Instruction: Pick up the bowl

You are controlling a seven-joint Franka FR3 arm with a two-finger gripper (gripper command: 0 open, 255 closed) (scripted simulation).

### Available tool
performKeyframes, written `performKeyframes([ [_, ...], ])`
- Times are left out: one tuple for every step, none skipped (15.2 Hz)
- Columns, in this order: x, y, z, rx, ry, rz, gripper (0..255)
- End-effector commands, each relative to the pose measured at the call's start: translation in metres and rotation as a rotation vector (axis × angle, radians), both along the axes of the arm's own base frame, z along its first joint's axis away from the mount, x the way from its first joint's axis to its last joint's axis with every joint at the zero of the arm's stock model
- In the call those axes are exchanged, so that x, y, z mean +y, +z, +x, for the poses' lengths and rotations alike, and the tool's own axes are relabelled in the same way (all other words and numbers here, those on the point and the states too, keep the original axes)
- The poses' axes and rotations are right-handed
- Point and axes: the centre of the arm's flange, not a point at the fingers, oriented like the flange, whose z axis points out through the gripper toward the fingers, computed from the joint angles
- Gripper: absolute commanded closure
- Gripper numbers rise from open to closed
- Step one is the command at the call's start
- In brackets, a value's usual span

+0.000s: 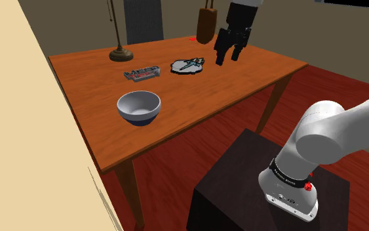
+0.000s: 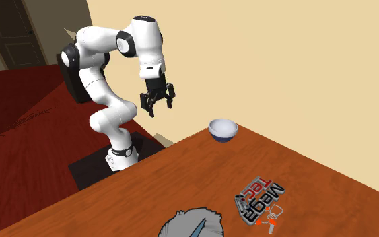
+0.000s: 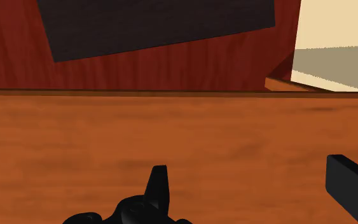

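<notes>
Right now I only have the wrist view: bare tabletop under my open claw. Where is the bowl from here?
Observer: In the shoulder view the bowl stands upright near the table's corner beside the beige wall, down and to that view's left of your claw.
Operator: Is anything touching it?
Observer: No. The nearest thing, a flat logo sign, lies apart from it, farther up the table in the shoulder view.
</notes>
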Motion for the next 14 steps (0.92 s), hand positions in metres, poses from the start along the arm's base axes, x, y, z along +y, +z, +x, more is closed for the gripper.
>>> performKeyframes([
  [0.000, 0.000, 0.000, 0.000, 0.000, 0.000, 0],
  [0.009, -0.005, 0.008, 0.000, 0.001, 0.003, 0],
  [0.018, -0.010, 0.016, 0.001, 0.003, 0.005, 0],
  [0.027, -0.014, 0.024, 0.001, 0.004, 0.008, 0],
  [0.036, -0.019, 0.033, 0.002, 0.005, 0.010, 0],
  [0.045, -0.024, 0.041, 0.002, 0.007, 0.013, 0],
  [0.053, -0.029, 0.049, 0.003, 0.008, 0.015, 0],
  [0.062, -0.033, 0.057, 0.003, 0.009, 0.018, 0],
  [0.071, -0.038, 0.065, 0.004, 0.011, 0.020, 0],
  [0.081, -0.043, 0.073, 0.004, 0.012, 0.023, 0],
  [0.090, -0.048, 0.081, 0.005, 0.013, 0.025, 0],
  [0.099, -0.052, 0.089, 0.005, 0.014, 0.028, 0],
  [0.108, -0.057, 0.097, 0.006, 0.016, 0.030, 0],
  [0.117, -0.061, 0.105, 0.006, 0.017, 0.033, 0],
])
